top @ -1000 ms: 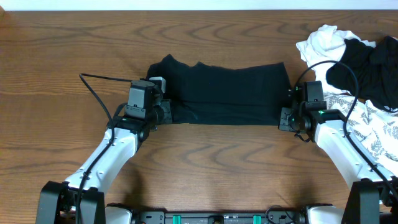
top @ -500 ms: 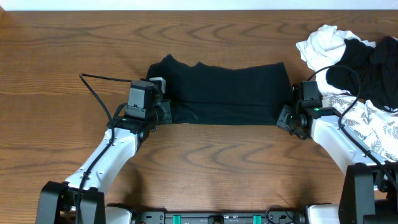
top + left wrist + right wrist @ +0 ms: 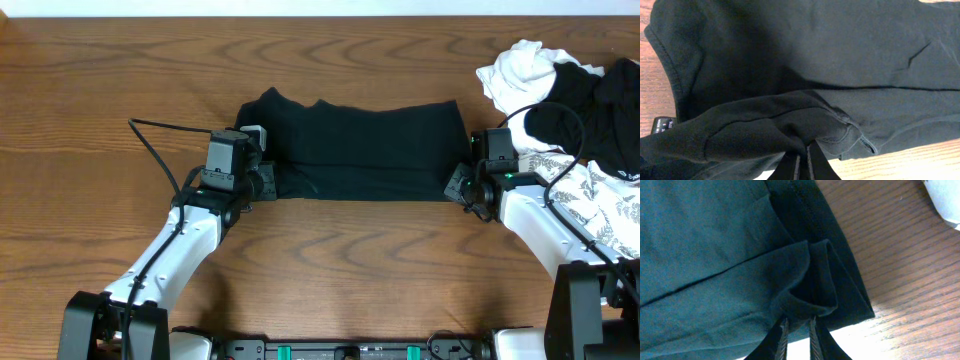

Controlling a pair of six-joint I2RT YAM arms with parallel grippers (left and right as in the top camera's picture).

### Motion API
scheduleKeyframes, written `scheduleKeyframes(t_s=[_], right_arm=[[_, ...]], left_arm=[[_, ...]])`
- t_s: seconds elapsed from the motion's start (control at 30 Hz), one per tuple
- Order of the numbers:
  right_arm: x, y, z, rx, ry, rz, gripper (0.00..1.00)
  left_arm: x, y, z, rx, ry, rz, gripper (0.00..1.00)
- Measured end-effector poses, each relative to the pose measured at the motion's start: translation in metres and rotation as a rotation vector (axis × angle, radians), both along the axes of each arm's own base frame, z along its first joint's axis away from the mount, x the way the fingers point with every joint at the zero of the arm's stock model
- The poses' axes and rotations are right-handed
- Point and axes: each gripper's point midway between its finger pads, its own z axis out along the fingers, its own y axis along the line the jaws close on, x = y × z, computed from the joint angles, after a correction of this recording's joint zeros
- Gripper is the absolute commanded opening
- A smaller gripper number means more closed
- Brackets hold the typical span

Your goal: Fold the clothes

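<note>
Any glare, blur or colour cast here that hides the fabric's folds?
Overhead: evenly lit, sharp, but the black garment reads as a flat dark patch. Left wrist: creases readable under soft shadow. Right wrist: teal cast on it, stitching sharp, white glare at the bottom edge.

One table (image 3: 330, 270) holds four garments: one black garment (image 3: 360, 150) between the left pincer (image 3: 268, 184) and right pincer (image 3: 458, 188), plus one white garment (image 3: 520, 70), one second black garment (image 3: 605, 105) and one leaf-print garment (image 3: 600, 215) beyond the right pincer.

- Left arm (image 3: 170, 255): white link shells, black joints, boxy black wrist housing.
- Right arm (image 3: 545, 228): same finish, with a green indicator light (image 3: 513, 181) at the wrist.
- Black cables (image 3: 150, 148): one loops off each wrist.
- Left gripper (image 3: 803, 152), right gripper (image 3: 799, 322): black, tapered fingers.
</note>
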Motion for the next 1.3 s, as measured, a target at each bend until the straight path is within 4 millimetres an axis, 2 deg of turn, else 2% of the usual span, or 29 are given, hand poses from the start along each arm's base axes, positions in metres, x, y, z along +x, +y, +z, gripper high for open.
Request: scheduleKeyframes(t_s=[0.03, 0.17, 0.2, 0.3, 0.47, 0.97, 1.13, 1.27, 1.3], right_arm=[[-0.0001, 0.0001, 0.0000, 0.000, 0.000, 0.002, 0.01], [0.0000, -0.0004, 0.0000, 0.000, 0.000, -0.007, 0.01], [0.0000, -0.0004, 0.0000, 0.000, 0.000, -0.007, 0.04], [-0.0001, -0.0005, 0.0000, 0.001, 0.000, -0.011, 0.24], [0.0000, -0.0001, 0.0001, 0.002, 0.000, -0.007, 0.31], [0.0000, -0.0006, 0.0000, 0.000, 0.000, -0.011, 0.29], [0.0013, -0.0017, 0.0005, -0.005, -0.006, -0.015, 0.21], [0.0015, -0.0022, 0.0006, -0.006, -0.007, -0.019, 0.01], [0.0015, -0.0024, 0.0006, -0.007, -0.007, -0.021, 0.01]], left_arm=[[0.0000, 0.0000, 0.0000, 0.000, 0.000, 0.000, 0.06], [0.0000, 0.0000, 0.0000, 0.000, 0.000, 0.000, 0.06], [0.0000, 0.0000, 0.0000, 0.000, 0.000, 0.000, 0.06], [0.0000, 0.0000, 0.0000, 0.000, 0.000, 0.000, 0.06], [-0.0002, 0.0000, -0.0002, 0.000, 0.001, 0.000, 0.06], [-0.0002, 0.0000, -0.0002, 0.000, 0.001, 0.000, 0.06], [-0.0002, 0.0000, -0.0002, 0.000, 0.001, 0.000, 0.06], [-0.0006, 0.0001, -0.0004, 0.001, 0.003, 0.000, 0.06], [-0.0008, 0.0002, -0.0006, 0.001, 0.004, 0.000, 0.06]])
